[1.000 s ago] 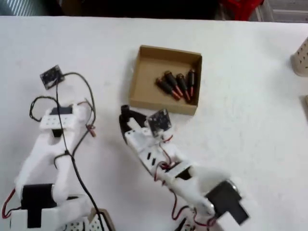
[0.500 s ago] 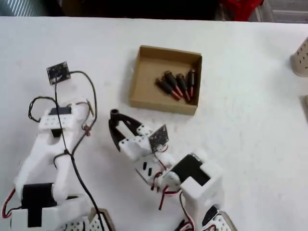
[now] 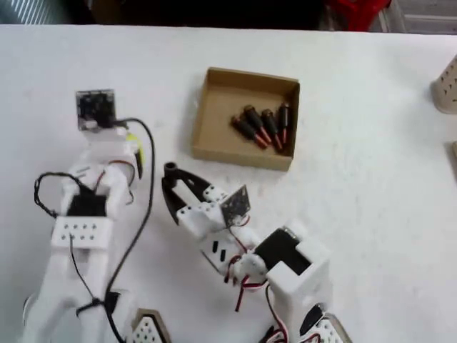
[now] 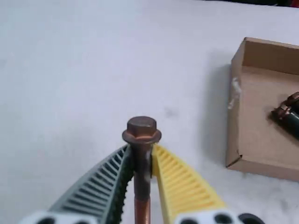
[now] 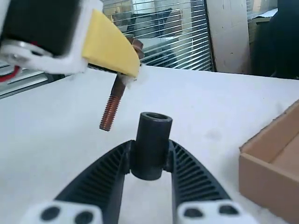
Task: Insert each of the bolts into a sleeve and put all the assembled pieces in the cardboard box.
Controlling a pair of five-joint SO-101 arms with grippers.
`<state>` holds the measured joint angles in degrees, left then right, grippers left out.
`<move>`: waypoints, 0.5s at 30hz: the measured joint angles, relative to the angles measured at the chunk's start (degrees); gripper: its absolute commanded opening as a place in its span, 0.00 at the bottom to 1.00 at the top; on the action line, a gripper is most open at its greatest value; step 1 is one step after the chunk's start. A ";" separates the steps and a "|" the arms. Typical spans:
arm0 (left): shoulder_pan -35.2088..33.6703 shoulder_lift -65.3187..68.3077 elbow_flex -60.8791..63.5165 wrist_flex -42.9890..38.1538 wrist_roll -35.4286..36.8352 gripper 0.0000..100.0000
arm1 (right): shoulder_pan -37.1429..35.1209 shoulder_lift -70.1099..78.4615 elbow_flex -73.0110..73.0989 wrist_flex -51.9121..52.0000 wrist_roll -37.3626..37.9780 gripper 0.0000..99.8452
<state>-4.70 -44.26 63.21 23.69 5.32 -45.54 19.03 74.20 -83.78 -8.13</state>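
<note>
now the left arm (image 3: 80,229) has just lifted and swung in over the white table (image 3: 371,186), while the right arm (image 3: 300,275), which drew back from the open brown cardboard box (image 3: 235,153) a moment earlier, holds still. that brings the two parts close for mating. four assembled pieces (image 3: 263,125) already lie in the box. the right gripper (image 5: 150,150) is clamped round the short black threaded sleeve (image 5: 152,140), open end showing, near the box's front wall. the left gripper (image 4: 141,158), grey and yellow fingers closed, pinches the copper-coloured hex-head bolt (image 4: 141,133) just under its head. its threaded tip hangs tilted beside the sleeve's mouth, not in yet. from overhead the bolt is hard to make out by the left wrist, and the gap between tip and sleeve is hard to judge.
</note>
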 measured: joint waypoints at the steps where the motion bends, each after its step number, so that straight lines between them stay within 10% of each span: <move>1: 0.70 -1.58 1.85 -1.93 -0.44 0.02 | 0.00 0.00 0.00 0.00 0.00 0.02; 15: 4.48 -18.46 15.74 -21.01 -0.79 0.02 | -0.18 3.34 -1.32 0.00 0.00 0.02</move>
<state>-0.22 -62.73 78.95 2.68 4.53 -45.71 22.37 72.88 -83.78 -8.13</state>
